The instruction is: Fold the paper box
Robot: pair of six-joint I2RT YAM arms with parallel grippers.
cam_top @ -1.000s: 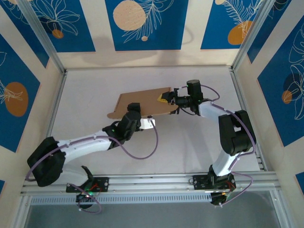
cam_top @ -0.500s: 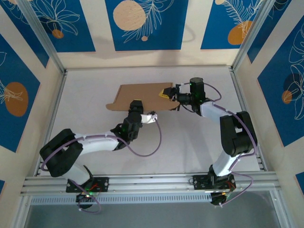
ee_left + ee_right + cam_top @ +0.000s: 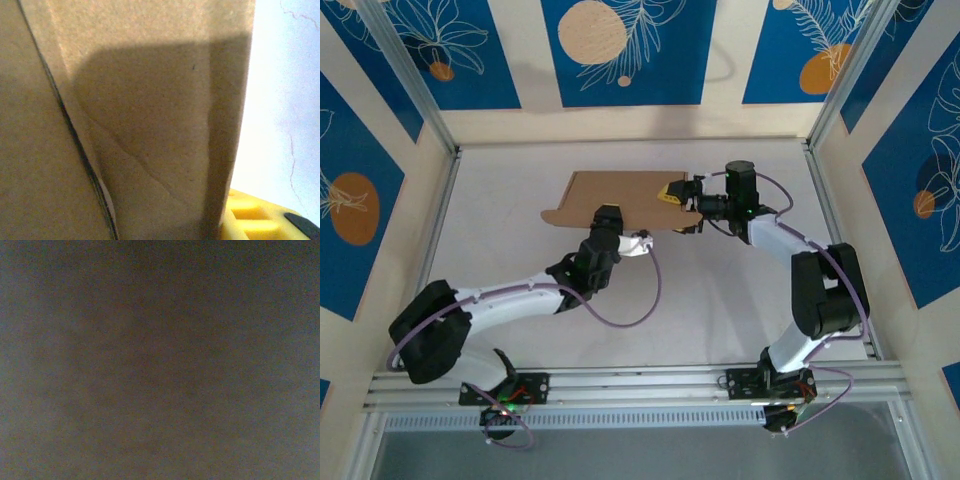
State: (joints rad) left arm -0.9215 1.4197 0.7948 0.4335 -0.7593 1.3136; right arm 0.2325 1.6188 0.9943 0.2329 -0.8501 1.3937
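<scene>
Box: the plain brown cardboard paper box (image 3: 620, 196) is up in the air above the white table (image 3: 500, 250), toward the far middle.
Left gripper (image 3: 608, 216): at the box's near edge; you cannot tell whether its fingers pinch it (cardboard crowds the wrist view).
Right gripper (image 3: 678, 208): fingers apart at the right edge.
Risk: if you push without a firm hold, the sheet may slide or buckle off its crease.

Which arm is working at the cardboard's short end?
The right arm, jaws at the paper box's right end; the left arm reaches its near long edge.

The paper box (image 3: 620, 192) is matt, fibrous brown cardboard; the table (image 3: 720, 290) smooth white.
</scene>
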